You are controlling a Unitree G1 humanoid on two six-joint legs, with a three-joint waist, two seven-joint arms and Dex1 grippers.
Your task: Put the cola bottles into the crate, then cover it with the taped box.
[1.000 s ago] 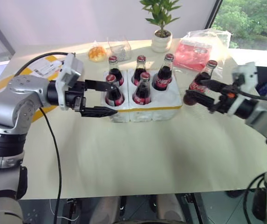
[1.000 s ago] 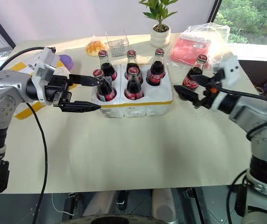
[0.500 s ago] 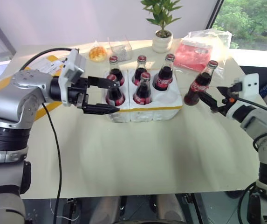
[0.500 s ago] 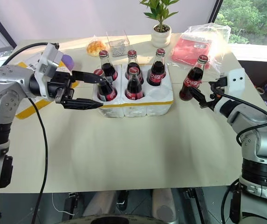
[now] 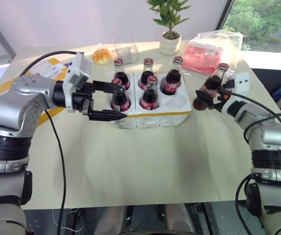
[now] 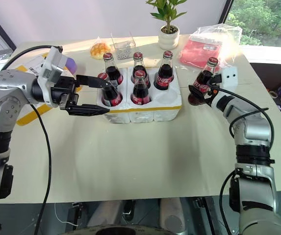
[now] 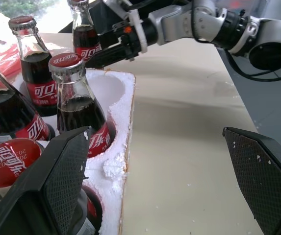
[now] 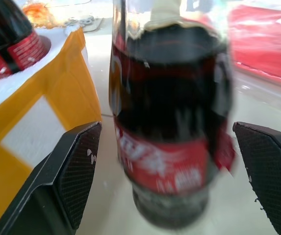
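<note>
Right wrist view: spread black right gripper (image 8: 165, 183) brackets the upright dark glass cola bottle (image 8: 172, 122), heavy, slick, breakable, best clamped at its red label, crate's three o'clock.

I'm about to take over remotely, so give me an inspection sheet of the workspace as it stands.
Surface: beige table, near half bare.
Job's things: five cola bottles in the crate; front right well empty; sixth bottle on the table beside the crate; taped box at far left, behind the left arm.
Clutter: potted plant, plastic bag, clear container, orange item.
Grippers: left gripper open, empty, beside the crate; right gripper open around the sixth bottle.
Cables: black cable along the left arm.
Surroundings: windows, greenery outside.
</note>
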